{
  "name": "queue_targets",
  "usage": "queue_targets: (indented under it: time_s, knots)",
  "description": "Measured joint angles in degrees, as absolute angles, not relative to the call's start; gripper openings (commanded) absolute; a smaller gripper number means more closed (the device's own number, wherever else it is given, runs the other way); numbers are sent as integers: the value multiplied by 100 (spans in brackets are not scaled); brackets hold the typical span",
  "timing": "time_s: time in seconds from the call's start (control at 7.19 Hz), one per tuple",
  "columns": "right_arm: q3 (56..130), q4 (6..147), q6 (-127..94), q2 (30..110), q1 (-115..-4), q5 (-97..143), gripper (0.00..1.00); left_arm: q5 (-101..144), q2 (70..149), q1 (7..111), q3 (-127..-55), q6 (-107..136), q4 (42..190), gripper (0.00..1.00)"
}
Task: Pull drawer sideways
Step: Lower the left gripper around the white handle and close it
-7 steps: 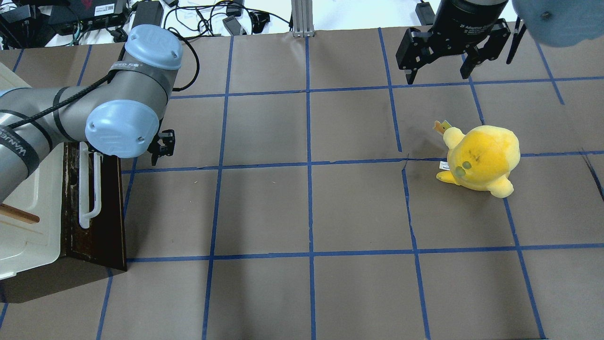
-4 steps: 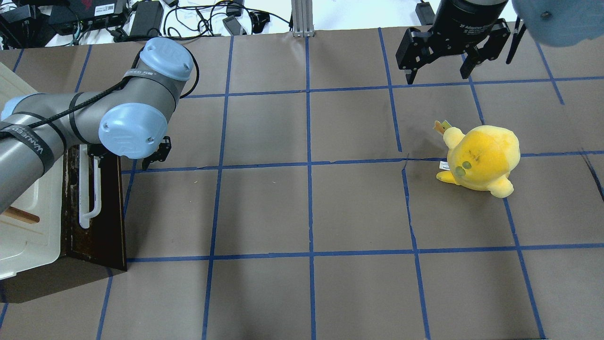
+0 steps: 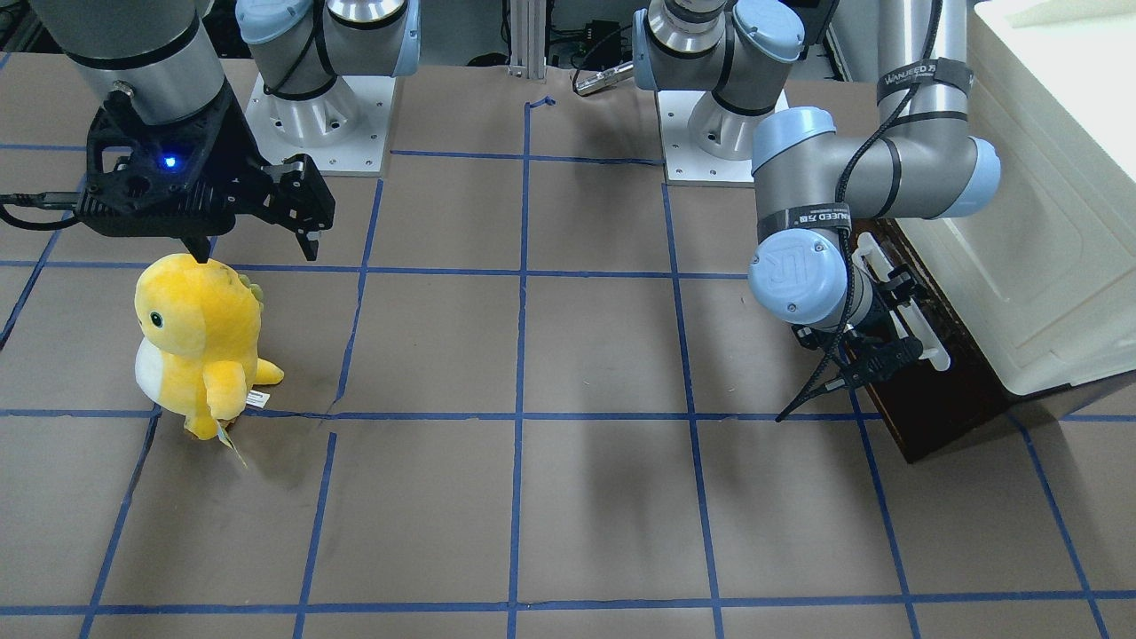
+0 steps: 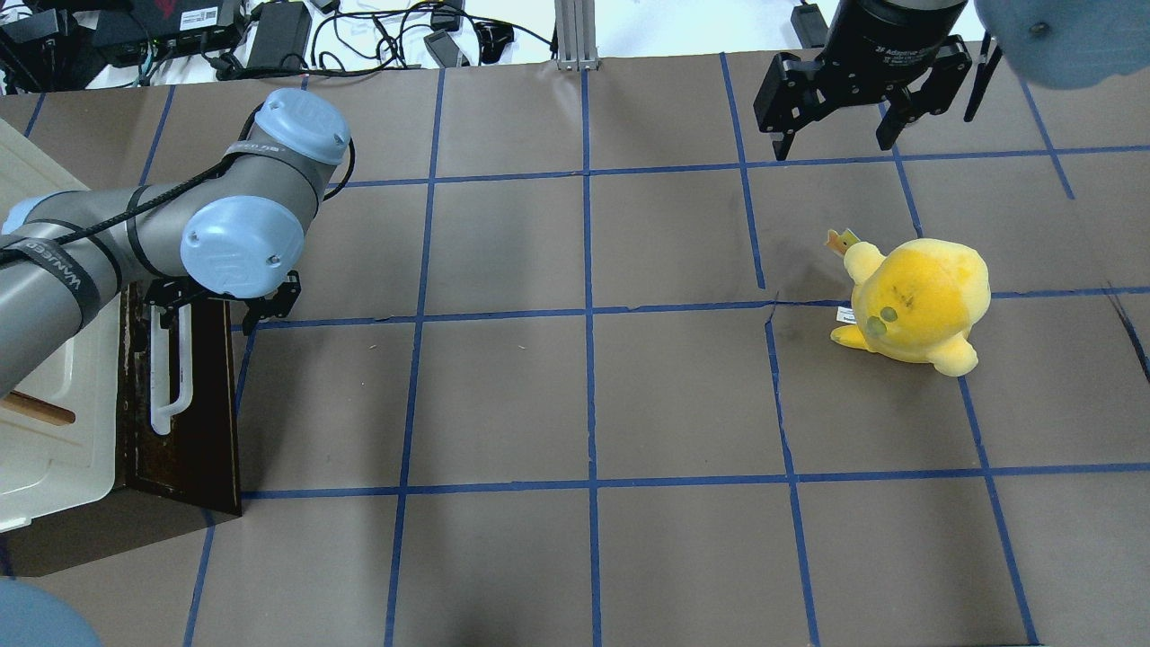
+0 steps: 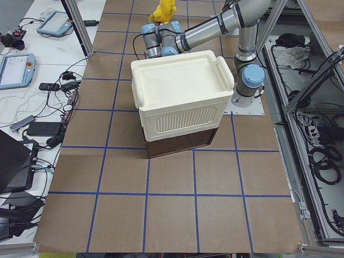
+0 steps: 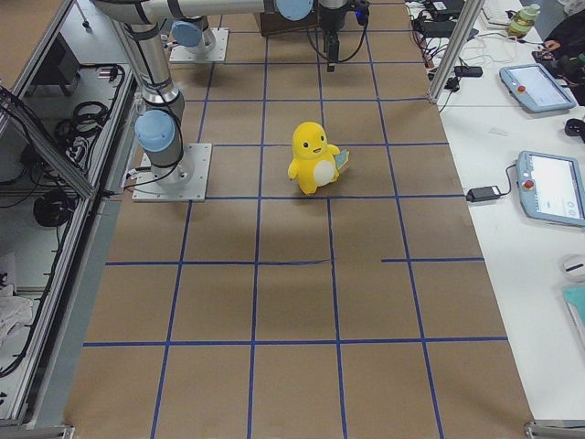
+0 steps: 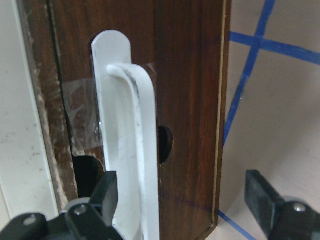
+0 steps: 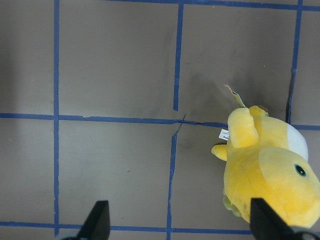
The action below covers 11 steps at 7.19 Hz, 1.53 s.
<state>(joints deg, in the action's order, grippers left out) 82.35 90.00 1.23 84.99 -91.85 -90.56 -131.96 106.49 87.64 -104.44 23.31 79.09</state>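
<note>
Two arms in the overhead view: the left gripper (image 4: 216, 307) hovers with the white handle (image 4: 169, 377) of the drawer (image 4: 205, 404) just beneath it, while the right gripper (image 4: 833, 144) hangs spread wide, well apart. Only the left wrist view shows the left fingers (image 7: 265, 200) wide, the handle between them, ungrasped. Judged step: approach finishing. Next: close on the bar, then pull away from the cream cabinet (image 4: 54, 431).
</note>
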Motion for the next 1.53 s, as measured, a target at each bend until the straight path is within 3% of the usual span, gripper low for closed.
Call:
queue_targets:
  time_s: [0.28, 1.53]
  knots:
    - [8236, 9000, 123, 8499, -9184, -9053, 100, -13208, 10674, 8717, -10449, 2367, 7920, 66]
    - [8235, 9000, 125, 8499, -9185, -9058, 100, -13119, 10719, 8465, -10390, 2380, 8085, 65]
